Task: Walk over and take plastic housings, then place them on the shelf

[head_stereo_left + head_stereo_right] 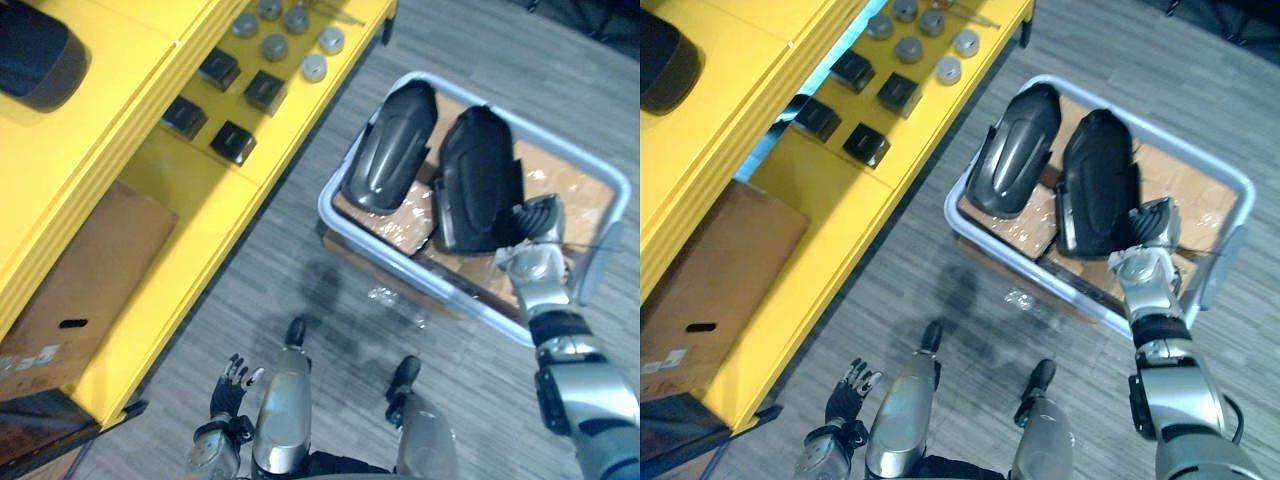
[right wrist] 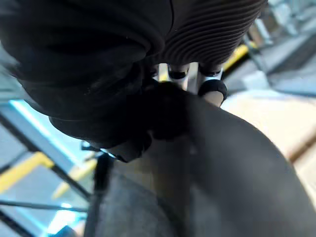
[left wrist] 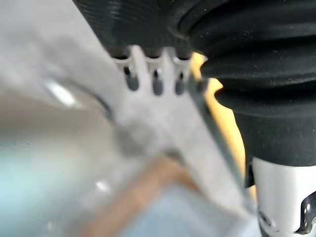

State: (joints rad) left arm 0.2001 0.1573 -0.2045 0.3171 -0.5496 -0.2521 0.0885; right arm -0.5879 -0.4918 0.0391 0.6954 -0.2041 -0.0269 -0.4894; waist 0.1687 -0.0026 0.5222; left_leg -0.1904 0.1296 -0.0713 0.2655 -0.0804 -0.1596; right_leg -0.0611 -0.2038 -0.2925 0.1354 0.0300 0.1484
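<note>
While the left hand (image 1: 230, 385) hangs low beside the yellow shelf (image 1: 200, 210) with its fingers (image 3: 157, 86) loosely spread and holding nothing, the right hand (image 1: 537, 222) reaches into the pale bin (image 1: 327, 212) on the floor. Its fingers (image 2: 213, 88) curl over the near edge of the right housing (image 1: 478, 180), the thumb set against it. The left housing (image 1: 392, 148) lies just beside it in the same bin, on plastic-wrapped brown cardboard.

two dark glossy plastic housings (image 1: 392, 145), side by side, in pale crate (image 1: 323, 207)
</note>
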